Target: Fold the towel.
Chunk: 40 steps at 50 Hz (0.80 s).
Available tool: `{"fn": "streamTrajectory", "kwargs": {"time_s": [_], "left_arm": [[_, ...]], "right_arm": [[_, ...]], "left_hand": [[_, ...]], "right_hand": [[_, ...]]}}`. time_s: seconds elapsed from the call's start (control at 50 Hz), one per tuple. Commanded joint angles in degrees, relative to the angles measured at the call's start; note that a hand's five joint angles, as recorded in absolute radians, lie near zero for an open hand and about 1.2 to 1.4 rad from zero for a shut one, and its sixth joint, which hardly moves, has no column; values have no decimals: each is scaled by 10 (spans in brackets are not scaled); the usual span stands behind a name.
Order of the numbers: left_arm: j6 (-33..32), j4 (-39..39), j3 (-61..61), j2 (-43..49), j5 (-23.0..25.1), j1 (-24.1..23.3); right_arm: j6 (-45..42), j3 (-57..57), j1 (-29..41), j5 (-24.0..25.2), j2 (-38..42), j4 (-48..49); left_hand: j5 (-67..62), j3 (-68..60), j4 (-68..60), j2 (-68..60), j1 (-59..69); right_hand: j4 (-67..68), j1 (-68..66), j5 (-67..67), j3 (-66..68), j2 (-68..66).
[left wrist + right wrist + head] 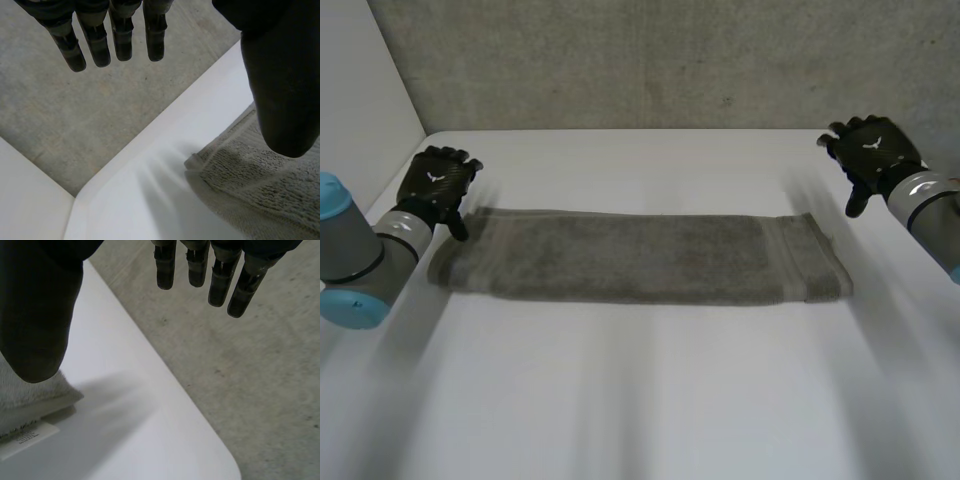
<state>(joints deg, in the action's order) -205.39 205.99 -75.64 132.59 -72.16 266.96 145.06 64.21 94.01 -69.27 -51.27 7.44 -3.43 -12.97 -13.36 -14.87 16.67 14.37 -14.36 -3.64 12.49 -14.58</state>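
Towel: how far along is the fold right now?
Done, apparently: the towel lies as a long narrow strip, layers stacked at its right end, so one fold looks made. In hand: nothing; the left hand is open by its left end, the right hand open past its right end. Left: probably grasping the ends and folding the strip shorter.

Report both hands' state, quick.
Left hand: open, fingers straight, holding nothing, by a towel corner.
Right hand: open, fingers straight, holding nothing.
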Motion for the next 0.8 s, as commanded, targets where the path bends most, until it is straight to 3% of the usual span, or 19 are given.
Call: {"fn": "streamTrajectory", "kwargs": {"time_s": [0.02, 0.2, 0.28, 0.44, 0.7, 0.74, 0.78, 0.8], "left_arm": [[3, 8, -86, -76, -1, 8], [8, -1, -244, -223, 11, 37], [48, -7, -297, -265, 11, 37], [116, -28, -316, -269, 15, 33], [118, -27, -316, -262, 15, 36], [118, -27, -316, -262, 15, 35], [118, -27, -316, -259, 15, 34], [118, -27, -316, -259, 15, 34]], "right_arm": [[51, 121, -5, -3, -119, 8], [67, 299, -7, 4, -191, -2], [64, 334, -8, 14, -185, -1], [58, 320, -23, 44, -116, 8], [59, 286, -23, 41, -43, 54], [59, 280, -24, 37, -37, 52], [59, 277, -26, 37, -37, 54], [59, 277, -26, 37, -37, 54]], "left_hand": [[25, 30, 34, 40, -58], [27, 30, 34, 42, -60], [25, 30, 34, 40, -58], [24, 30, 34, 38, -56], [25, 30, 34, 40, -58], [24, 30, 34, 38, -56], [25, 30, 34, 40, -58], [25, 30, 34, 40, -58]], "right_hand": [[-44, 44, 36, -25, 46], [-44, 31, 24, -25, 33], [-44, -90, -97, -25, -87], [-44, -184, -191, -25, -182], [-44, -316, -323, -25, -313], [-44, -383, -390, -25, -381], [-44, -655, -662, -25, -653], [-44, -656, -664, -25, -654]]}}
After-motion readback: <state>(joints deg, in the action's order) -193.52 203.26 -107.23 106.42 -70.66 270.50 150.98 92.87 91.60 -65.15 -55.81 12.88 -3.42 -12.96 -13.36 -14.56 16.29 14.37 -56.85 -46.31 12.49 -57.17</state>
